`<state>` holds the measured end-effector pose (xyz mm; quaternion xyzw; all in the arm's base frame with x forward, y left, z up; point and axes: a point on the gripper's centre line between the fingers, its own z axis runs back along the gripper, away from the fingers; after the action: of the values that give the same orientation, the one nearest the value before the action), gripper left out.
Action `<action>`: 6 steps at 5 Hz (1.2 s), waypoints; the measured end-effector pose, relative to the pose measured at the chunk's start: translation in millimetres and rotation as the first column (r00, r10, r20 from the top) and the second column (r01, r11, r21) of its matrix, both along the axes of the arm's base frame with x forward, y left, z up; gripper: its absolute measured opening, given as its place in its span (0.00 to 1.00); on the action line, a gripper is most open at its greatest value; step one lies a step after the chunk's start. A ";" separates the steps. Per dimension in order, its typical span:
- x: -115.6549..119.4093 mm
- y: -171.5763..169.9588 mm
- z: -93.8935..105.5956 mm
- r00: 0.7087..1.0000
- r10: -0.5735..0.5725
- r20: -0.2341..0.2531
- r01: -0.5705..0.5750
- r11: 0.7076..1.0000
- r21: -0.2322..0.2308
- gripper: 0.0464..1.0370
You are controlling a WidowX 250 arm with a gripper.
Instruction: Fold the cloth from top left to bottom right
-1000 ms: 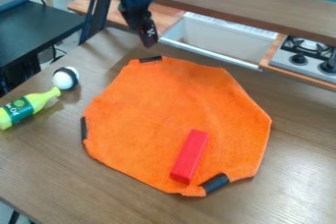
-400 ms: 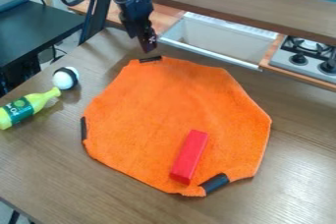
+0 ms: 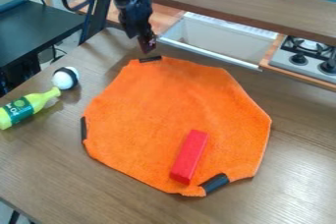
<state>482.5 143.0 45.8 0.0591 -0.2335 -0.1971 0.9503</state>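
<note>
Orange cloth (image 3: pixel 174 105) lies spread out, red block (image 3: pixel 189 156) sitting on it; gripper's (image 3: pixel 148 47) just past its black-tabbed top edge, can't tell how open or if it's gripping anything.

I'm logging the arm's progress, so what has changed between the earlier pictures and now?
The gripper has moved slightly down the view, closer to the black strip at the top edge of the orange cloth. The cloth lies spread out as before, and the red block, the white ball with a black band and the yellow-green bottle stayed put.
</note>
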 end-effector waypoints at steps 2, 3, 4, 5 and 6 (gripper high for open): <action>9.7 1.6 -8.8 1.000 0.009 0.020 -0.009 1.000 0.010 0.96; 13.1 2.7 -13.2 0.999 0.014 0.036 -0.015 1.000 0.017 0.96; 15.8 -1.5 -14.2 0.999 0.009 0.045 -0.010 1.000 0.022 0.96; 14.8 -5.3 -30.3 1.000 0.005 0.015 -0.006 1.000 0.025 0.96; 16.4 -1.9 -41.5 1.000 0.011 -0.002 -0.011 0.999 0.038 0.96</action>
<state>498.8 141.1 4.3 0.0781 -0.2284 -0.1964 0.9503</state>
